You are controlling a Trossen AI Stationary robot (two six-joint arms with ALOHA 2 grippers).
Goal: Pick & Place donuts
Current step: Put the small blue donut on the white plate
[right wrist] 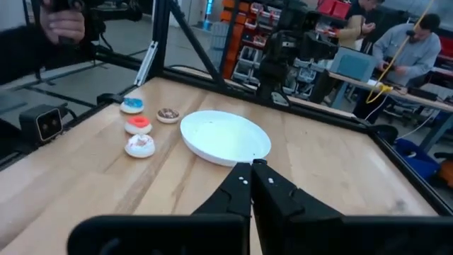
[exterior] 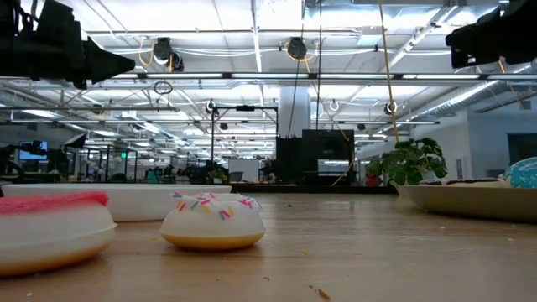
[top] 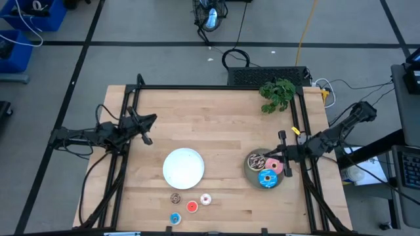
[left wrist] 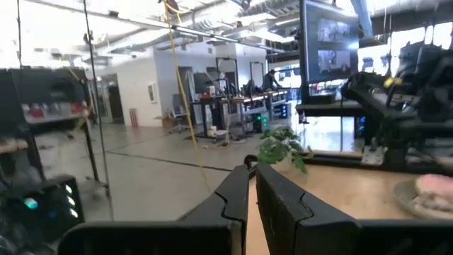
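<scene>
- Step: looks like pre-grasp, nothing held. Three large donuts (top: 265,170) sit on the grey plate (top: 249,176); white plate (top: 184,168) holds nothing.
- Right tool (top: 283,152), fingers together, hovers over the grey plate's right edge.
- Left tool (top: 146,129), fingers together, waits at the surface's left edge.
- Four tiny donuts (top: 190,206) lie near the front edge, well apart from both tools.
- Next: probably open the right tool, descend onto a large donut.
</scene>
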